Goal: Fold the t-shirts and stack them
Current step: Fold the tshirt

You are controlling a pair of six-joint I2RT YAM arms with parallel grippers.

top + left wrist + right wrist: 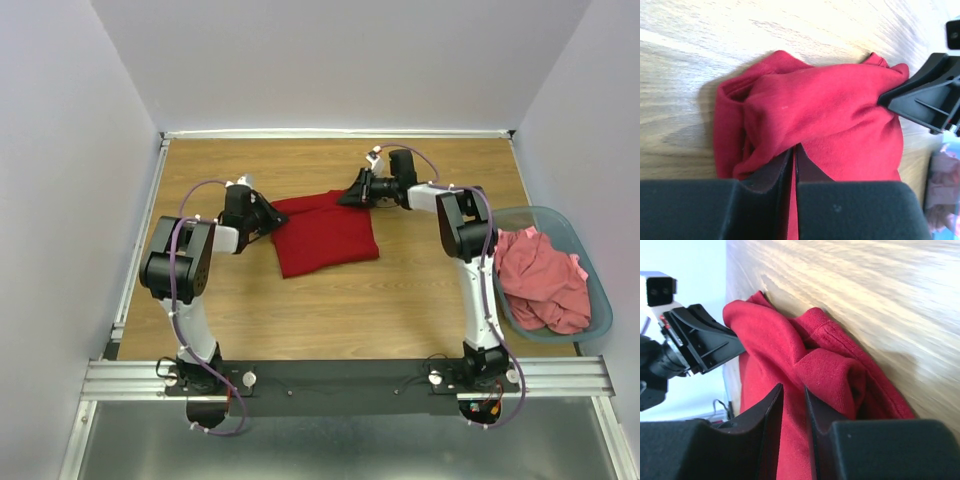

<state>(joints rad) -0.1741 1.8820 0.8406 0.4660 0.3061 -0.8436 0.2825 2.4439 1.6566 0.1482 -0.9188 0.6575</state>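
Since the dark red t-shirt (325, 235) is soft, light cotton with no stiffness of its own, it will likely sag, drape and bunch wherever it is not supported, so the sensible places to take it are its edges and corners, with two layers pinched together so that a fold lifts as one. It lies partly folded near the middle of the worktop (300, 310), its far edge rumpled and one hemmed edge rolled up on the right arm's side. The left hand (794, 155) sits at the shirt's far left corner with its jaws drawn nearly together on a ridge of red cloth. The right hand (792, 390) is at the far right corner, its jaws narrow, with red fabric filling the gap between them. With a grip at each far corner, the cloth between them can be kept taut, which looks like the surest way to carry a clean fold; a slack span would probably wrinkle. The salmon-pink t-shirts (540, 280) are heaped in the basket (540, 208) at the right of the worktop, not yet folded.
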